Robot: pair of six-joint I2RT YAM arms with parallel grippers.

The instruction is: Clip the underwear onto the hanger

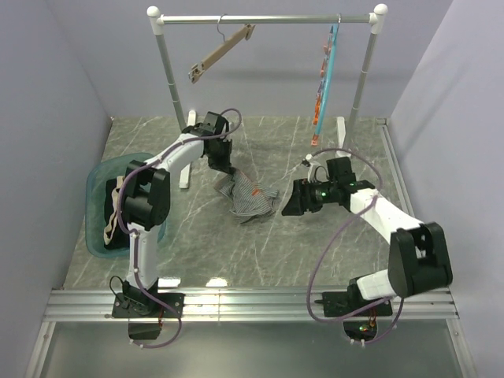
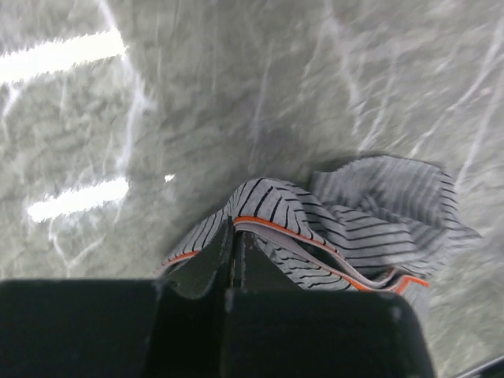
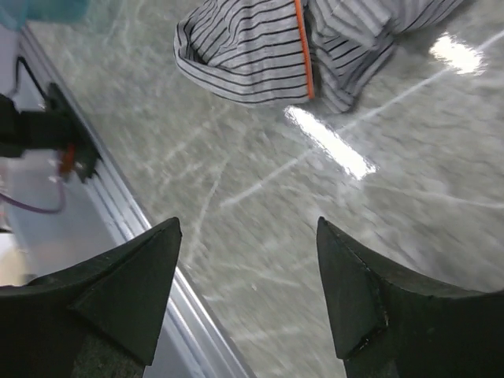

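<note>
The grey-and-white striped underwear (image 1: pixel 250 201) lies crumpled on the marble table, mid-field. My left gripper (image 1: pixel 225 173) is shut on its orange-edged waistband at the cloth's left end. In the left wrist view, the gripper (image 2: pixel 234 230) pinches that edge and the rest of the underwear (image 2: pixel 378 224) trails off to the right. My right gripper (image 1: pixel 287 203) is open and empty just right of the cloth. In its wrist view the gripper (image 3: pixel 248 240) hovers over bare table, with the underwear (image 3: pixel 252 47) ahead of it. The wooden hanger (image 1: pixel 222 53) hangs tilted from the rail at the back.
A slim teal hanger with orange clips (image 1: pixel 324 79) hangs at the right of the white-posted rail (image 1: pixel 268 19). A teal basin (image 1: pixel 98 177) with dark and cream clothing sits at the left. The table's metal front edge (image 3: pixel 118 228) lies well in front of my right gripper.
</note>
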